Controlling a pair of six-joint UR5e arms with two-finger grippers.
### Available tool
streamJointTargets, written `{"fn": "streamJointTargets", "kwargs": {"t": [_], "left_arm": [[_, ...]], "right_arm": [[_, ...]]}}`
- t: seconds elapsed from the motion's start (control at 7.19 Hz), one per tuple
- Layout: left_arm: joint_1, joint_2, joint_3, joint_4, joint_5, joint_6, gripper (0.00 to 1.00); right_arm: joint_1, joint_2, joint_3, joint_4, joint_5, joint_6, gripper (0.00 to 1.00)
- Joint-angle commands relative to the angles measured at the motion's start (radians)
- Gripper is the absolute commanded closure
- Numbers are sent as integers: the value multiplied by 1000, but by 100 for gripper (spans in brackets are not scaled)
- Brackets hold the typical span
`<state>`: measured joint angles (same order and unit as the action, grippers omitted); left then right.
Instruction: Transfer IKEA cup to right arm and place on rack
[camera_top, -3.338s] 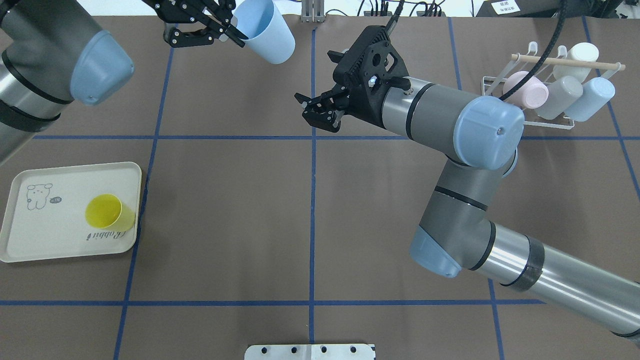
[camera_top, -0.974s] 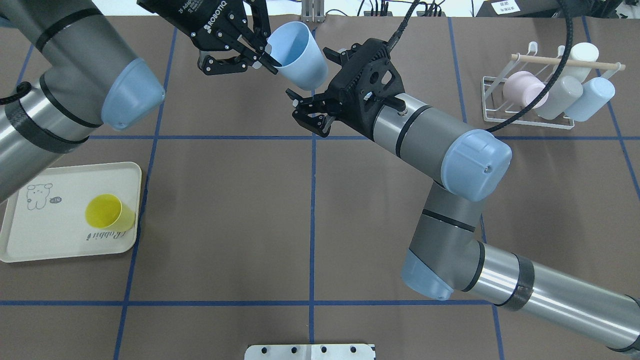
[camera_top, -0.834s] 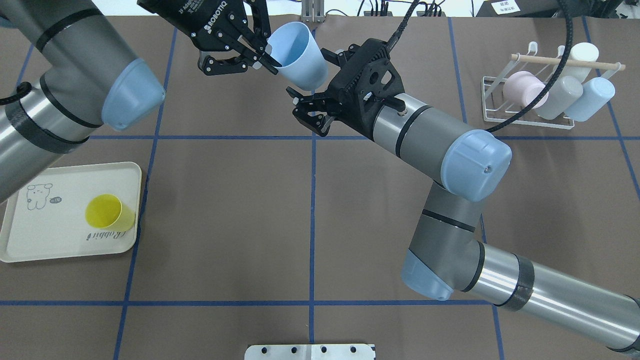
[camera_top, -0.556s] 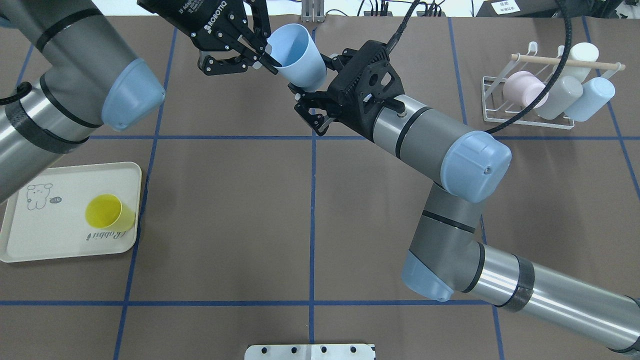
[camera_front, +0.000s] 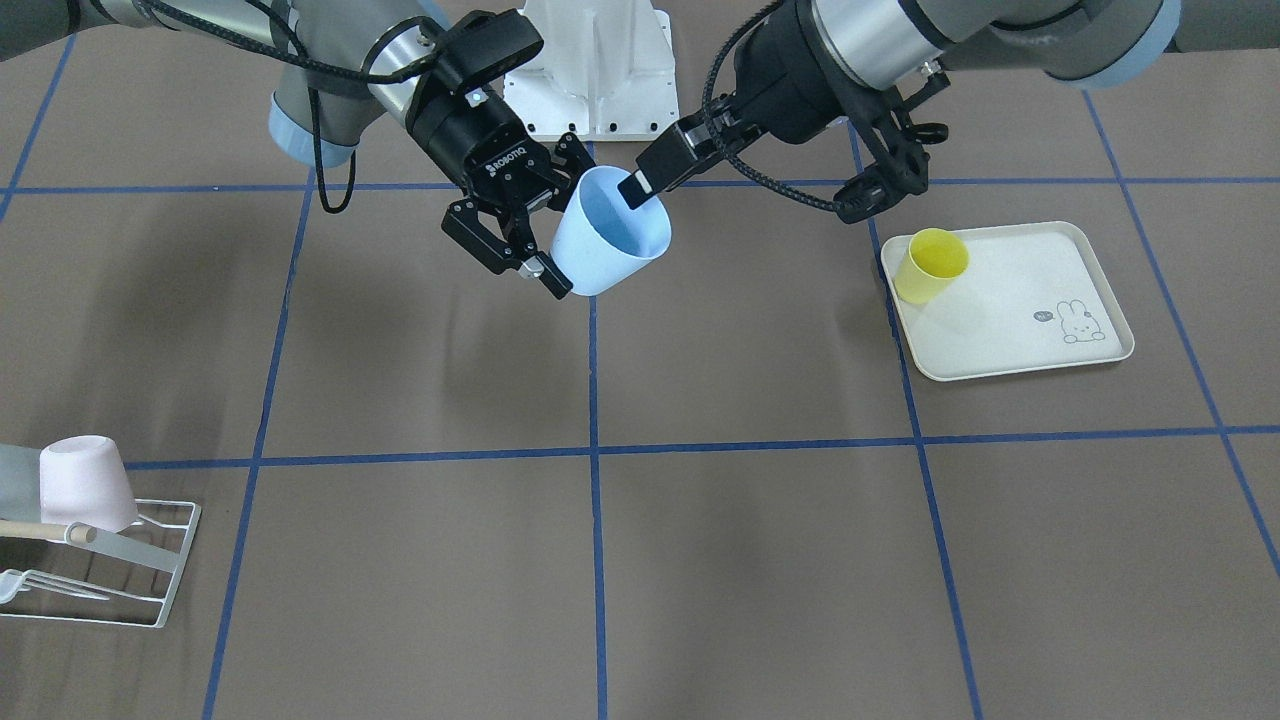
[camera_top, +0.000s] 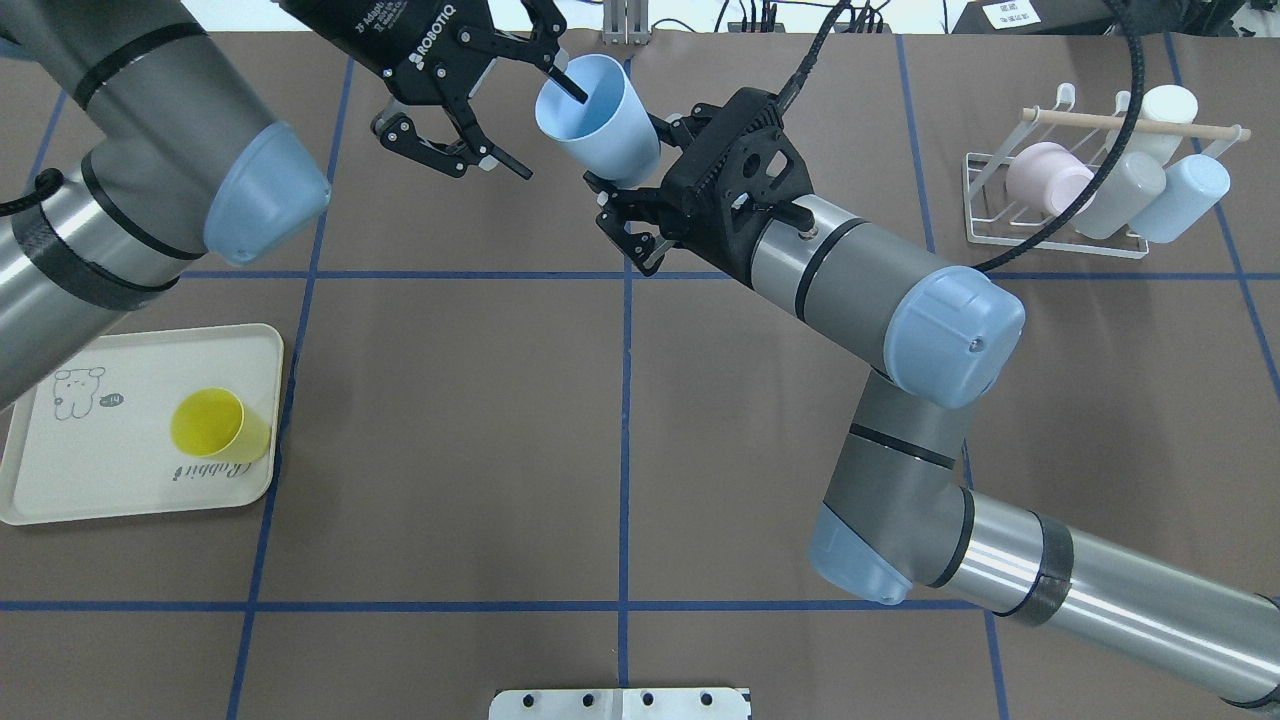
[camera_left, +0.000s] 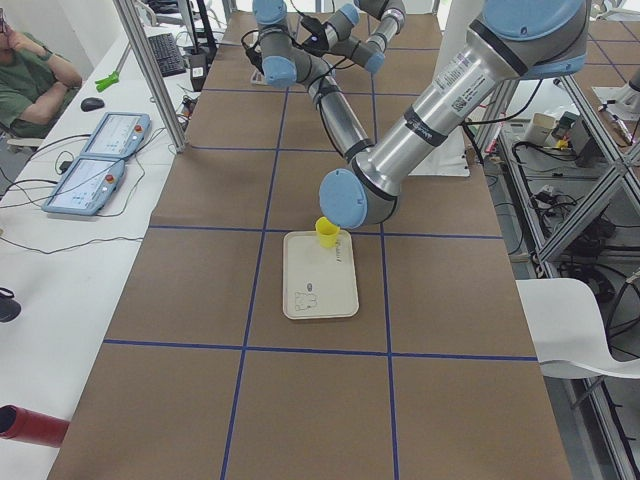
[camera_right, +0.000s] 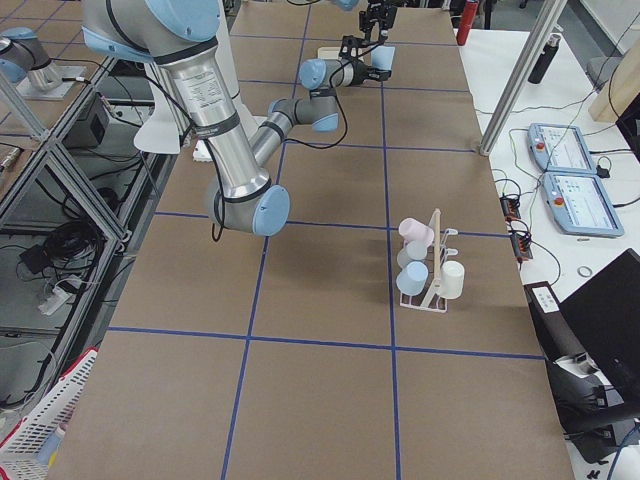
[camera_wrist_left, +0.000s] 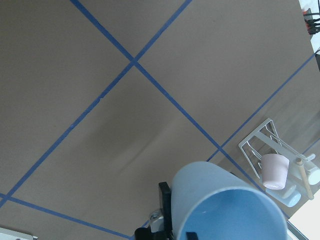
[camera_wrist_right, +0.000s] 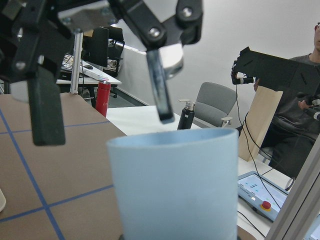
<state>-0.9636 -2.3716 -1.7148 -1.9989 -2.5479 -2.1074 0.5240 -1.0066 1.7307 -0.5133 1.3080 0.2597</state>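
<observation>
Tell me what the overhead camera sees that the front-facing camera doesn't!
Only the overhead view shows the whole rack with four cups: pink cup, grey cup, white cup, pale blue cup. Only the front-facing view shows the ROBOTIQ lettering on the right gripper; it catches just a corner of the rack and the pink cup. Both show the right gripper holding the big blue cup off the table, the open left gripper with one finger just above its mouth, and the yellow cup on the rabbit tray.
</observation>
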Motion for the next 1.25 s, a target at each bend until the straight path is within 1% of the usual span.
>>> {"fn": "streamJointTargets", "kwargs": {"t": [0.0,0.14,0.28,0.42,0.56,0.7,0.83,0.97,1.11], "left_arm": [[-4,6,-5,0,-5,33,0],[-7,12,-2,8,-14,87,0],[-4,47,4,15,-9,162,0],[-3,60,3,15,-9,225,0],[-9,93,3,29,-5,269,0],[-7,106,1,75,1,361,0],[-7,113,-8,183,24,480,0],[-1,118,-9,254,52,597,0],[-3,126,-11,323,55,719,0]], "right_arm": [[4,-3,3,-55,1,1,54],[10,0,12,-139,2,13,54],[16,-1,13,-245,2,15,54],[33,2,27,-331,7,16,55],[43,3,65,-459,10,16,58],[72,14,128,-655,36,16,59],[132,14,183,-803,128,4,60],[204,14,188,-848,246,0,60],[247,-7,187,-856,282,-17,61]]}}
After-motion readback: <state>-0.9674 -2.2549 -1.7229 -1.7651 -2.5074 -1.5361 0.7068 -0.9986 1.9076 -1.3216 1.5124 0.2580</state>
